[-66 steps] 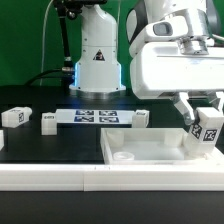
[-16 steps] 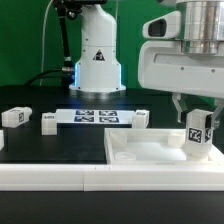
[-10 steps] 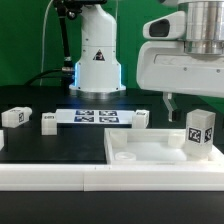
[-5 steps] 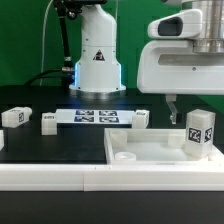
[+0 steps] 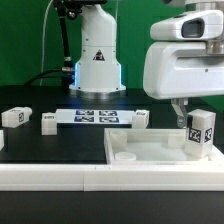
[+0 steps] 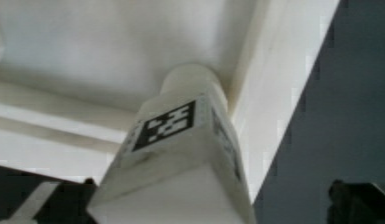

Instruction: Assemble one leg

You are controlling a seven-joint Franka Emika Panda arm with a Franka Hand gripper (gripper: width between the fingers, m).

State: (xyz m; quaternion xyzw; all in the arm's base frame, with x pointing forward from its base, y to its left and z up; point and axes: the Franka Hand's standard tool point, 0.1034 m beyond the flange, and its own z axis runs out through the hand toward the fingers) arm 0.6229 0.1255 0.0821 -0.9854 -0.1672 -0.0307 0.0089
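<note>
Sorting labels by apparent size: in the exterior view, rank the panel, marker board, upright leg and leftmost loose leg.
1. Panel.
2. Marker board.
3. Upright leg, nearer the camera, so its lead over the next is unsure.
4. Leftmost loose leg.

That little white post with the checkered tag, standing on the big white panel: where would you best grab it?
Take the leg by its upper half, coming straight down and pinching two opposite flat sides. It stands upright at a corner of the panel, on the exterior view's right, top free, foot on the panel; its flat parallel faces should suit a pinch.
</note>
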